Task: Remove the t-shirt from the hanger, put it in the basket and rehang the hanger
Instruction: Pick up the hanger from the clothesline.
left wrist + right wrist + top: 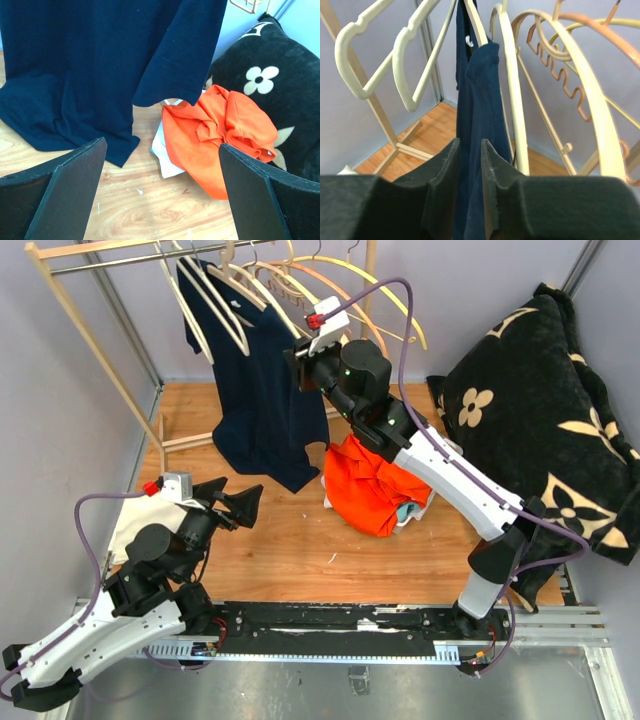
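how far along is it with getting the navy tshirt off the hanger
Done: nothing yet, the navy t-shirt hangs on its hanger. In hand: nothing yet, the right gripper is just opening its jaws in front of the shirt. Left to do: pulling it off; the left gripper is open.

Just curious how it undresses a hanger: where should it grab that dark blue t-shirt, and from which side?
High up, near the shoulder just under the hanger, from the robot's side, as the right hand is about to. There the t-shirt hangs as a thin upright fold that fits between two fingers.
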{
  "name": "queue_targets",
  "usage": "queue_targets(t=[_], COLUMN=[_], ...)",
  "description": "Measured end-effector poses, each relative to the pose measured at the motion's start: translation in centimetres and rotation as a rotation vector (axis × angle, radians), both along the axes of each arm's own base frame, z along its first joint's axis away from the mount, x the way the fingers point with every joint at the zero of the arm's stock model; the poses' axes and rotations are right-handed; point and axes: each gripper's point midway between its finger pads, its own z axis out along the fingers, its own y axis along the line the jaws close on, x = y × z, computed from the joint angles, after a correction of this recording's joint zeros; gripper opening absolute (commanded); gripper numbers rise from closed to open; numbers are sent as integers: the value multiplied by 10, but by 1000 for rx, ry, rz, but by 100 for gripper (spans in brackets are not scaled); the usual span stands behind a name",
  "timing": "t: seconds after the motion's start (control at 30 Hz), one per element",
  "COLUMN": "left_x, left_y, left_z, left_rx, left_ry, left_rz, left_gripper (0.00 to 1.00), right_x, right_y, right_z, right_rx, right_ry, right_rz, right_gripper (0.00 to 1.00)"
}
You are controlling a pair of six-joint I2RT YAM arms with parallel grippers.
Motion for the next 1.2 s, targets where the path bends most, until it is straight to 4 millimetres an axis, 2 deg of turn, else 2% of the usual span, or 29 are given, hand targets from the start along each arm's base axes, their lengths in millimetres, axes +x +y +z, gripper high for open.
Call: queue_targets(t=[0.07, 0.13, 0.27, 0.37, 0.47, 0.6, 0.77, 1.07, 1.2], left_x=[0, 0, 0, 0, 0, 0, 0, 0, -1], left_y=[0, 1, 1, 1, 1, 1, 1, 1, 2], left_z=[0, -1, -1, -1, 0, 0, 0, 0, 0], left_rx=[2, 4, 4, 4, 2, 1, 1, 1, 1], left_ry=[1, 2, 2, 1, 0, -1, -1, -1, -1], left_rz=[1, 2, 3, 2, 2, 2, 2, 2, 2], left_gripper=[100, 100, 100, 100, 100, 100, 100, 100, 100], right_x=[-1, -3, -5, -2, 1, 13, 24, 37, 39], right_y=[-4, -6, -13, -18, -21, -24, -16, 6, 7], right_z=[7, 13, 20, 25, 27, 40, 49, 20, 19], right_rx=[4, 11, 27, 41, 57, 107, 135, 106, 107], right_ry=[-20, -32, -47, -52, -39, -24, -12, 56, 58], right_rz=[-3, -2, 8, 15, 42, 76, 116, 149, 150], right_gripper=[40, 56, 74, 84, 83, 79, 77, 69, 67])
